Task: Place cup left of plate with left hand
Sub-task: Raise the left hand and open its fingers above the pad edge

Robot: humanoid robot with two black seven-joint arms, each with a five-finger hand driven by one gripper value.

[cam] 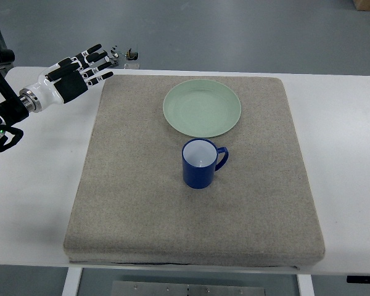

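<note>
Looking down from the top view, nothing of the task is done yet: the blue mug (201, 163) stands upright on the grey mat (135, 209), just at 6 o'clock of the green plate (201, 108), apart from it, handle toward 3 o'clock. The left hand (74, 75) hovers at the mat's 10 o'clock corner, fingers (94, 49) spread, holding nothing. Bare mat lies at the plate's 9 o'clock; white desk (339, 154) surrounds it.

1. You have one blue cup (200, 163) near the middle.
2. You have one green plate (201, 108), just beyond the cup.
3. You have one grey mat (142, 203) under both.
4. You have one robot hand (74, 77), far left.
</note>
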